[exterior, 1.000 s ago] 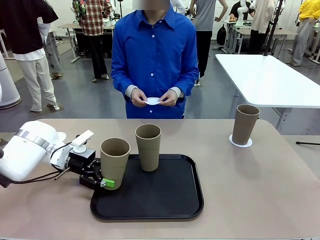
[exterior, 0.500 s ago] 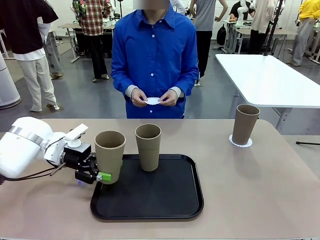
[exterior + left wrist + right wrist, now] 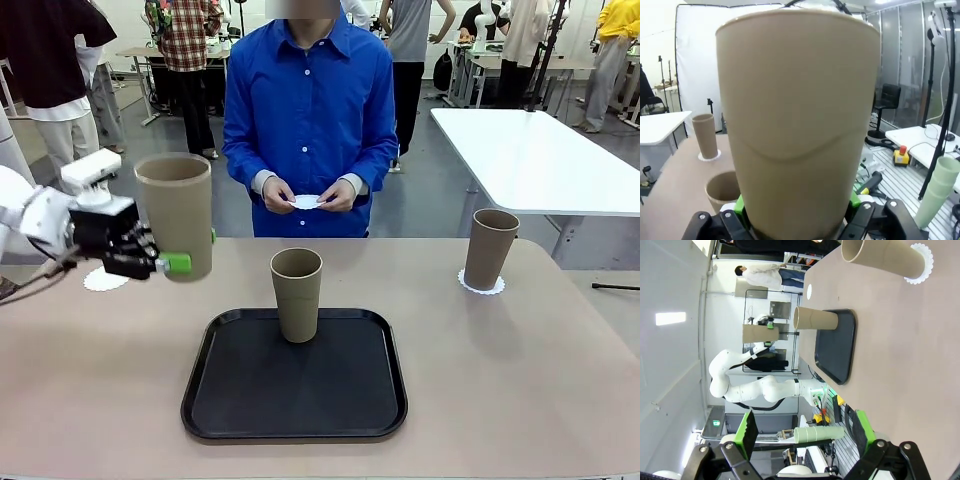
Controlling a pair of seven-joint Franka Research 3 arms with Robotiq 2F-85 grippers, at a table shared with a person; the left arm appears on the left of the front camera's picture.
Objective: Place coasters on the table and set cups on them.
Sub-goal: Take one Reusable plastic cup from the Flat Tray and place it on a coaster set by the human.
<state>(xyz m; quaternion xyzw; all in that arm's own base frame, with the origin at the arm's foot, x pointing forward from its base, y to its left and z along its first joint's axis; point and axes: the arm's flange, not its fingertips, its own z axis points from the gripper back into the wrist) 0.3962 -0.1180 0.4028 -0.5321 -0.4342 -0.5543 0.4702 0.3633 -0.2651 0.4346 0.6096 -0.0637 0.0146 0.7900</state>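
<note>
Over tabletop [image 3: 100,380], cup [image 3: 172,205] clamped upright between left gripper [image 3: 192,250] jaws.

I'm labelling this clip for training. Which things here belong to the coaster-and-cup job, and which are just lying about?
Job: gripped cup in the left gripper; middle cup on the black tray; right-hand cup on the right-hand coaster; bare left coaster; third coaster, held by the person; beige table.
Lying about: white table; stack of green cups.

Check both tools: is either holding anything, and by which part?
Left tool grips a cup by its lower wall, near the base. Right tool is open, holding nothing.
</note>
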